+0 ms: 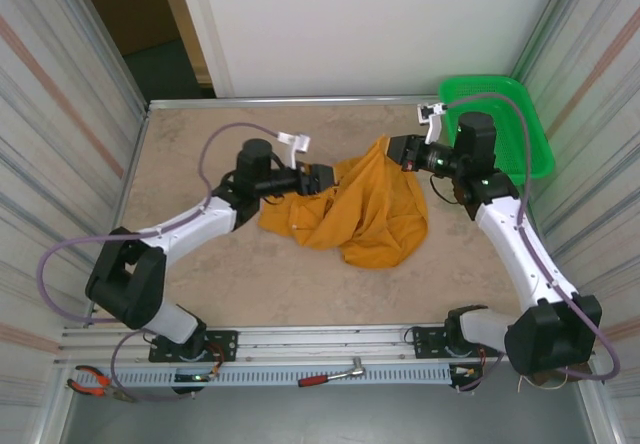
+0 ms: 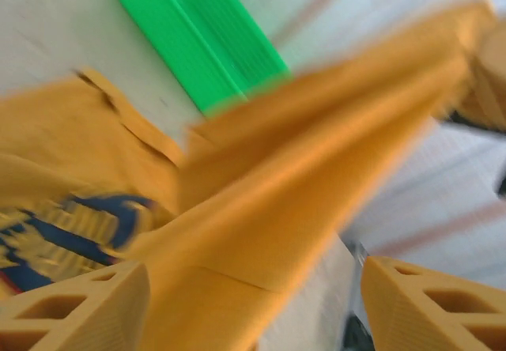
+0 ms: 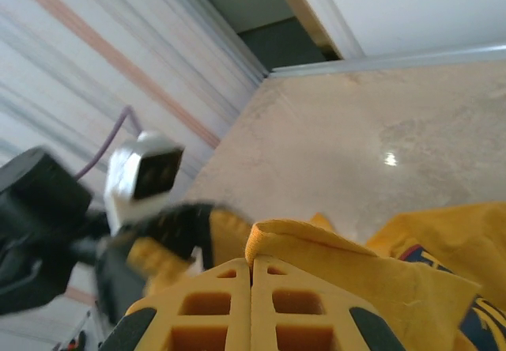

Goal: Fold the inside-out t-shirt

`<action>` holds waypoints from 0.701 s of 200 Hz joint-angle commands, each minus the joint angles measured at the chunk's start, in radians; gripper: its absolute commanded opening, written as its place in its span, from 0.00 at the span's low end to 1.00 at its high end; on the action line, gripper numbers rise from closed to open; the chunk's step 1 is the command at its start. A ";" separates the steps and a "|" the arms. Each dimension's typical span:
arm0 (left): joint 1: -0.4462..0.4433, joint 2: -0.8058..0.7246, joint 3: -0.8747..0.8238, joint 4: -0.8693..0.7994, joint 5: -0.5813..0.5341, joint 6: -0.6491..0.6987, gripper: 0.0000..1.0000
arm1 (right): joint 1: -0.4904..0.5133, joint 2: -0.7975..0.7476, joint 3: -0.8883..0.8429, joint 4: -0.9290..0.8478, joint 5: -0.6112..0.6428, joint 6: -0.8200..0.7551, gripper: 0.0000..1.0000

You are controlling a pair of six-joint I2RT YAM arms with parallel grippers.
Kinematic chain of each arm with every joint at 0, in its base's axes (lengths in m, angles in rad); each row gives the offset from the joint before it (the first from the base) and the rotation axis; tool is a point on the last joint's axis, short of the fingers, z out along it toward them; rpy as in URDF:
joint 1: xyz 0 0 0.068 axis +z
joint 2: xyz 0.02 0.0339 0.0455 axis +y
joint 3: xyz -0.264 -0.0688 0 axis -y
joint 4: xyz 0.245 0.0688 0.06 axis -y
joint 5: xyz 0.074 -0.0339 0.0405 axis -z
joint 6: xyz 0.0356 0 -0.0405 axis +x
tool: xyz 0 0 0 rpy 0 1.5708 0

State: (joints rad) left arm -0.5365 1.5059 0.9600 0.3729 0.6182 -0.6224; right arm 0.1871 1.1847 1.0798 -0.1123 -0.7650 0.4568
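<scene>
Inside-out t-shirt (image 1: 370, 209) is lying bunched mid-worktop (image 1: 250, 274). Your right end effector (image 1: 392, 150) is pinching its raised edge shut, while your left end effector (image 1: 325, 177) is gaping wide, with fabric running rightward between its jaws.

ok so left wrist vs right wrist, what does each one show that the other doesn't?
Left wrist, not right wrist: the green basket, and the left tool open, a stretched band of the t-shirt running between its fingers. Right wrist, not left wrist: the left arm's wrist camera, the dark doorway. Both: the t-shirt, its navy print, the table.
</scene>
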 commanded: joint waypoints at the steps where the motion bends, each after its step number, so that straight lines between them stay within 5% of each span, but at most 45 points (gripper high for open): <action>1: 0.035 0.017 0.075 0.002 0.010 -0.011 0.75 | 0.002 -0.031 0.053 0.004 -0.147 -0.032 0.00; 32: 0.053 0.177 0.186 0.103 0.169 -0.115 0.78 | 0.007 -0.012 0.085 0.023 -0.157 -0.015 0.00; 76: -0.011 0.330 0.218 0.468 0.376 -0.350 0.78 | 0.011 0.024 0.109 0.010 -0.115 -0.027 0.00; 89: -0.024 0.359 0.221 0.547 0.396 -0.400 0.64 | 0.011 0.037 0.109 0.011 -0.096 -0.032 0.00; 114: -0.017 0.395 0.276 0.535 0.367 -0.422 0.01 | 0.006 0.069 0.116 0.010 -0.058 -0.041 0.00; 140: 0.033 0.366 0.342 0.316 0.236 -0.305 0.00 | 0.008 0.074 0.102 -0.010 -0.009 -0.049 0.00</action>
State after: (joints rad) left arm -0.5564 1.9068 1.2217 0.7799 0.9394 -0.9894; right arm 0.1913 1.2587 1.1561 -0.1165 -0.8272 0.4431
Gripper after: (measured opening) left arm 0.061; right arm 0.051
